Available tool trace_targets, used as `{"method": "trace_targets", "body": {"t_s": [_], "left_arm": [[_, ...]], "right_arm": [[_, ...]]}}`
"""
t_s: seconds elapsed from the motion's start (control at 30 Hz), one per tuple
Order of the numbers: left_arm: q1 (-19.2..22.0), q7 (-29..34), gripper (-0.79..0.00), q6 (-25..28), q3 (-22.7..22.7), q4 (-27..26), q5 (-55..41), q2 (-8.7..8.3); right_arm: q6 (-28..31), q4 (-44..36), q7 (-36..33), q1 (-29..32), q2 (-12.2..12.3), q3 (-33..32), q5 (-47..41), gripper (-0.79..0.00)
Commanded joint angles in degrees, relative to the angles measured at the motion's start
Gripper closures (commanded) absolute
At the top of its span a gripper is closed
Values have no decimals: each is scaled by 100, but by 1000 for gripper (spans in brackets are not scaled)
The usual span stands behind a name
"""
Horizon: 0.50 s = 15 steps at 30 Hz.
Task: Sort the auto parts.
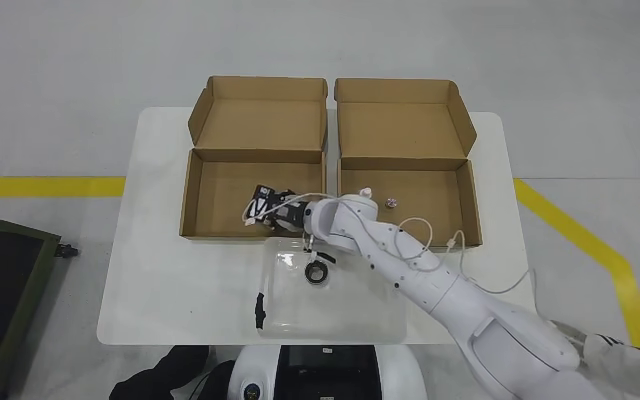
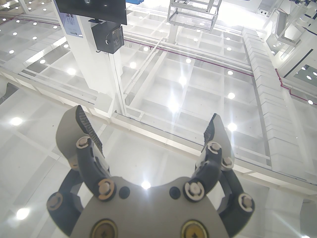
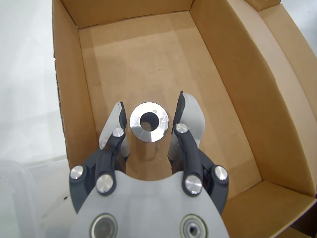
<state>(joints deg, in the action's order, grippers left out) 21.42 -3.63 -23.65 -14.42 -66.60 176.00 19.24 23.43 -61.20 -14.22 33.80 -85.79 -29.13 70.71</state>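
Roughly, I judge the sort to be partway through: one small part lies in the right box [image 1: 430,215], at centre-right of the top view, and a metal bushing [image 3: 149,136] appears to rest inside the left box [image 1: 215,195], at centre-left. Left to do, I reckon, are the black ring [image 1: 318,272] and a black piece [image 1: 260,306] in the clear tray [image 1: 370,310], at lower centre on the white surface [image 1: 150,250]. My right arm stretches from the lower right corner into the left box. The right gripper [image 3: 151,99] points down, fingers set narrowly either side of the bushing with a sliver of gap each side, so I take it as released. My left gripper [image 2: 146,111] points at the ceiling, fingers wide and empty
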Motion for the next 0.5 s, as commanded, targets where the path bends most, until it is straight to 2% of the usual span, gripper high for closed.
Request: {"method": "trace_targets", "body": {"t_s": [0.0, 0.13, 0.23, 0.3, 0.4, 0.47], "left_arm": [[0, 0, -785, 0, 0, 0, 0, 0], [0, 0, -785, 0, 0, 0, 0, 0], [0, 0, -785, 0, 0, 0, 0, 0], [0, 0, -785, 0, 0, 0, 0, 0], [0, 0, -785, 0, 0, 0, 0, 0], [0, 0, -785, 0, 0, 0, 0, 0]], "right_arm": [[18, -99, 18, 7, 11, -69, 34, -422], [108, -520, -81, 68, 81, -286, 124, -496], [205, -957, -278, 177, 169, -487, 214, -520], [321, -1302, -442, 279, 240, -632, 282, -579], [515, -1811, -660, 504, 364, -890, 355, -557], [670, -2189, -815, 701, 457, -1074, 412, -573]]}}
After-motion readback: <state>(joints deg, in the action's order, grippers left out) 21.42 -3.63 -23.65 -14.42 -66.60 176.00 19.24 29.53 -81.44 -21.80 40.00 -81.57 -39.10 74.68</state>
